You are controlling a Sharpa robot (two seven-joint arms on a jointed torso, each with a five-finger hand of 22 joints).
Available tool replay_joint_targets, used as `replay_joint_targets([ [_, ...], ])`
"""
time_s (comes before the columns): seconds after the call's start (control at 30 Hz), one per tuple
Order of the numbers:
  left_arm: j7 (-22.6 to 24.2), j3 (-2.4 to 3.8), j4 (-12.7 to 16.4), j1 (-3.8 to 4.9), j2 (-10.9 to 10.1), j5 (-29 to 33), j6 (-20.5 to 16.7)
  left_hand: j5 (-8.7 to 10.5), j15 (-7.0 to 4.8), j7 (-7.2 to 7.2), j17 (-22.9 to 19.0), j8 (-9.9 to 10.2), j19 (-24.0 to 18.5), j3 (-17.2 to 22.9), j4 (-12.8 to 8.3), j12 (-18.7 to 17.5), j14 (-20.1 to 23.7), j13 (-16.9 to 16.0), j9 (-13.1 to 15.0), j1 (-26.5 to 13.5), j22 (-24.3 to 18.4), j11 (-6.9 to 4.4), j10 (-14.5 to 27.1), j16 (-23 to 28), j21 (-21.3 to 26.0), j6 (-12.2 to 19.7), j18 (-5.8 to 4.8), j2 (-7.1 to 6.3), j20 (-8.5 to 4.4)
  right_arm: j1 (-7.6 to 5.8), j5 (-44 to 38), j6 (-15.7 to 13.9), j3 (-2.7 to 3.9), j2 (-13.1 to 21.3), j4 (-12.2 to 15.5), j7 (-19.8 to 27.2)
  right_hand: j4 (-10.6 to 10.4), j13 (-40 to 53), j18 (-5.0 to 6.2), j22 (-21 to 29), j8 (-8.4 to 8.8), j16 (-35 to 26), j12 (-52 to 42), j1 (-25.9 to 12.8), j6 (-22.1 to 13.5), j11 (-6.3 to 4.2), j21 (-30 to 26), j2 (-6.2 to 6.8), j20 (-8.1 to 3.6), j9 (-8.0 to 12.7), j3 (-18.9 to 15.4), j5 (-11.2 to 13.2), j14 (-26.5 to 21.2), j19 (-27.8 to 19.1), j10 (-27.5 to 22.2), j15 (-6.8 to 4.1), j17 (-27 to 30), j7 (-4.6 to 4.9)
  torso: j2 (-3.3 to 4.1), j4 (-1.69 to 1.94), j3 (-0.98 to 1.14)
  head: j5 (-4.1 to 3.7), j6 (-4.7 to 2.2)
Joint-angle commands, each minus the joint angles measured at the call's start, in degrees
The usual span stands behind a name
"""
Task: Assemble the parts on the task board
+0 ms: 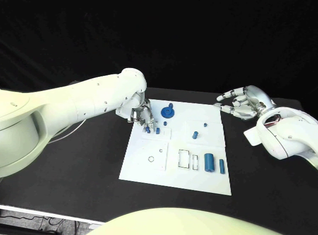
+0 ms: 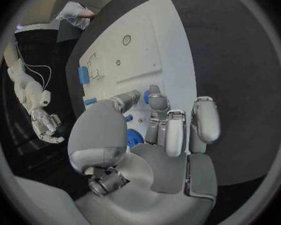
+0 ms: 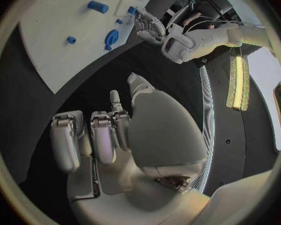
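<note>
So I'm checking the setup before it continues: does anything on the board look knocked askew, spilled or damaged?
Nothing stands out. The task board lies flat on the table, and the blue parts sit on it: the round part, the large cylinder and smaller pieces. The left hand is over the board's far corner; the right hand is off the board.

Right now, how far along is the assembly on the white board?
Early. Several blue parts still lie loose: a cylinder and slim bar beside empty slot outlines. The left hand reaches down at a small blue piece near the round disc. The right hand waits off the board, holding nothing.
</note>
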State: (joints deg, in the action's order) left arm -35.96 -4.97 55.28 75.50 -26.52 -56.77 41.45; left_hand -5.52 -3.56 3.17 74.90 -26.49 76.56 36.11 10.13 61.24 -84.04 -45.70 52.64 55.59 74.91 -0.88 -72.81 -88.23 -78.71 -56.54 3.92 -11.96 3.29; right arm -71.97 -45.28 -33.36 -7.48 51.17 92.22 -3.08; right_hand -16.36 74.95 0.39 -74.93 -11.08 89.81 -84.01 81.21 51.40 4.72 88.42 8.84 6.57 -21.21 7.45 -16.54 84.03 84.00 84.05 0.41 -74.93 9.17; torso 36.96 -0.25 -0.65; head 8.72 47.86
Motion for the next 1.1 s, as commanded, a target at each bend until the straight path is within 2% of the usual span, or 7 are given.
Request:
replay_joint_targets([
  [0.03, -0.3, -0.02, 0.1, -0.06, -0.1, -0.9, -0.1, -0.2, -0.04, -0.11, 11.8, 0.3, 0.2, 0.0, -0.2, 0.3, -4.8, -0.2, 0.1, 0.8, 1.1, 0.04, -0.5, 0.0, -0.1, -0.5, 0.26, 0.53, 0.24, 0.03, -0.6, 0.5, 0.01, 0.0, 0.0, 0.3, 0.0, 10.2, 0.05, -14.1, -0.23, -0.3, 0.2, -0.1, -0.4, -0.38, -0.2, 0.37, -0.51, 0.1, 0.2, -0.3, 5.6, 5.2, 1.1, -0.27, -13.8, -0.01, 0.01, 0.03, 0.01, 0.0, -0.02],
  [0.1, -0.3, -0.02, 0.1, -0.06, -0.1, -1.0, -0.1, -0.41, -0.23, -0.34, 12.0, 0.4, 0.3, 1.1, -0.9, 0.4, -4.8, -0.3, 0.1, 2.4, 1.2, -0.18, -0.6, -0.1, -0.2, -0.5, 0.22, 0.89, 0.21, 0.03, -0.6, 0.5, 0.01, -0.1, 0.0, 0.3, 0.0, 10.2, 0.05, -14.1, -0.23, -0.3, 0.2, -0.1, -0.4, -0.38, -0.2, 0.37, -0.51, 0.1, 0.2, -0.3, 5.6, 5.2, 1.1, -0.27, -13.8, -0.01, 0.0, 0.03, 0.01, -0.01, -0.02],
  [0.2, -0.3, -0.02, 0.1, -0.05, -0.2, -1.2, 0.0, -0.48, -0.35, -0.46, 12.1, 0.7, 0.4, 3.0, -1.5, 0.3, -4.9, -0.4, 0.0, 3.6, 1.2, -0.31, -0.6, -0.1, -0.1, -0.4, 0.23, 0.67, 0.15, 0.03, -0.6, 0.5, 0.01, -0.1, 0.0, 0.3, 0.0, 10.2, 0.05, -14.1, -0.23, -0.3, 0.2, -0.1, -0.4, -0.38, -0.2, 0.37, -0.51, 0.1, 0.2, -0.3, 5.6, 5.2, 1.1, -0.27, -13.8, -0.01, 0.01, 0.03, 0.0, -0.07, 0.01],
  [0.83, -0.3, -0.02, 0.4, -0.05, -0.2, -0.8, -0.3, -0.55, -0.42, -0.52, 12.5, 0.7, 0.6, 4.8, -1.7, 0.6, -5.1, -0.7, 0.1, 3.7, 1.5, -0.39, -0.9, -0.4, -0.3, -0.7, 0.15, 0.27, 0.1, 0.03, -0.6, 0.5, 0.01, -0.1, 0.0, 0.3, 0.0, 10.2, 0.05, -14.1, -0.23, -0.3, 0.2, -0.1, -0.4, -0.38, -0.2, 0.37, -0.51, 0.1, 0.2, -0.3, 5.6, 5.2, 1.1, -0.27, -13.8, -0.01, 0.01, 0.0, 0.05, -0.04, -0.07],
  [1.03, -0.3, -0.02, 0.5, -0.05, -0.3, -0.5, 0.0, -0.12, -0.35, -0.4, 12.4, 0.6, 0.6, 4.7, -1.1, 0.4, -5.0, -0.5, 0.2, 2.4, 1.5, -0.28, -1.0, -0.3, -0.2, -1.0, 0.17, -0.92, 0.09, 0.03, -0.6, 0.5, 0.01, -0.1, 0.0, 0.3, 0.0, 10.2, 0.05, -14.1, -0.23, -0.3, 0.2, -0.1, -0.4, -0.38, -0.2, 0.37, -0.51, 0.1, 0.2, -0.3, 5.6, 5.2, 1.1, -0.27, -13.8, -0.01, 0.01, 0.01, 0.05, -0.05, -0.09],
  [1.1, -0.3, -0.02, 0.5, -0.05, -0.3, -0.4, 0.1, 0.2, -0.25, -0.28, 12.5, 0.6, 0.6, 3.6, -0.1, 0.4, -5.0, -0.5, 0.3, 1.1, 1.4, -0.16, -1.1, -0.3, -0.2, -1.2, 0.17, -1.36, 0.11, 0.03, -0.6, 0.5, 0.01, -0.1, 0.0, 0.3, 0.0, 10.2, 0.05, -14.1, -0.23, -0.3, 0.2, -0.1, -0.4, -0.38, -0.2, 0.37, -0.51, 0.1, 0.2, -0.3, 5.6, 5.2, 1.1, -0.27, -13.8, -0.01, 0.02, 0.02, 0.05, -0.06, -0.09],
])
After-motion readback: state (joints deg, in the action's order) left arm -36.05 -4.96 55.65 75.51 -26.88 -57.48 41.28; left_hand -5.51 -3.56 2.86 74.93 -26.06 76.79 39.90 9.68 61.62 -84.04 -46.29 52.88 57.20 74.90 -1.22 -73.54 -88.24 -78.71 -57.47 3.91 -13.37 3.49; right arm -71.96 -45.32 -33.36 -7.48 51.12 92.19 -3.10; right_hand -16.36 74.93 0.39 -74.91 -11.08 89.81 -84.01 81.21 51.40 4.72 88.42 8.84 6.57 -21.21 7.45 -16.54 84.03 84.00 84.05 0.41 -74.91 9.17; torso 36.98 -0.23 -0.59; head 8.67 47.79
